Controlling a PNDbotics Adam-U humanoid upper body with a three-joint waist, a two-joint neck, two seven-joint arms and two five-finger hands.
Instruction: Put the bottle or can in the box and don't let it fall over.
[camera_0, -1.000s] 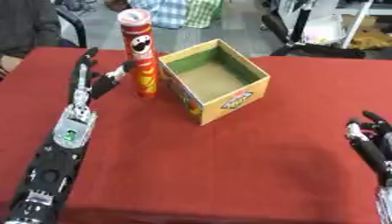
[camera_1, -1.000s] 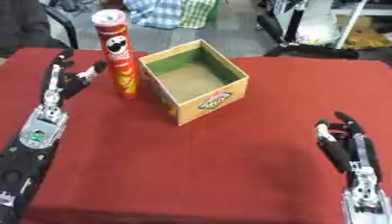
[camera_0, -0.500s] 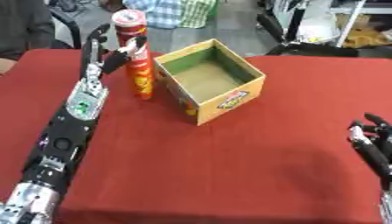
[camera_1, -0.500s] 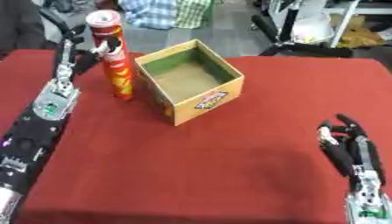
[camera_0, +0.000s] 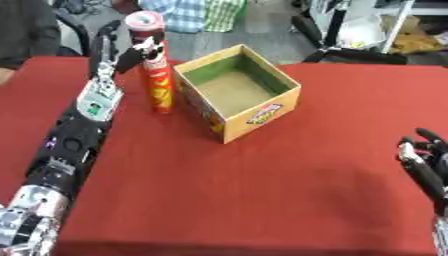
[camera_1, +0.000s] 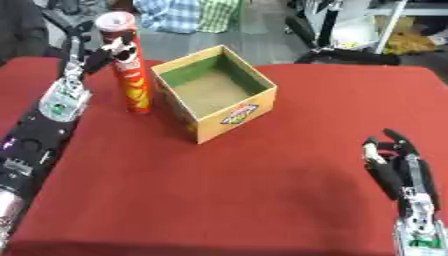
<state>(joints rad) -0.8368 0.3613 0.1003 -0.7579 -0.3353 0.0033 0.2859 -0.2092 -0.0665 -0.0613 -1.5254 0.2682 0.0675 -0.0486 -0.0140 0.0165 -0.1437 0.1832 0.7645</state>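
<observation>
A tall red chip can (camera_0: 156, 75) stands upright on the red table (camera_0: 262, 200), just left of an open yellow box (camera_0: 262, 107) with a green inside. My left hand (camera_0: 106, 54) is up beside the can's upper part on its left, fingers straight and pointing away, thumb reaching toward the can just below its lid; I cannot tell if it touches. Nothing lies in the box. My right hand (camera_1: 400, 167) is held open above the table at the lower right, fingers up, far from both.
Chairs, bags and clutter stand beyond the table's far edge. A person's dark sleeve (camera_0: 22, 30) shows at the far left corner. Bare red cloth stretches between the box and my right hand.
My left hand has slid away from me along the can, from its lower half up to its top. The can, the box and my right hand have stayed put.
</observation>
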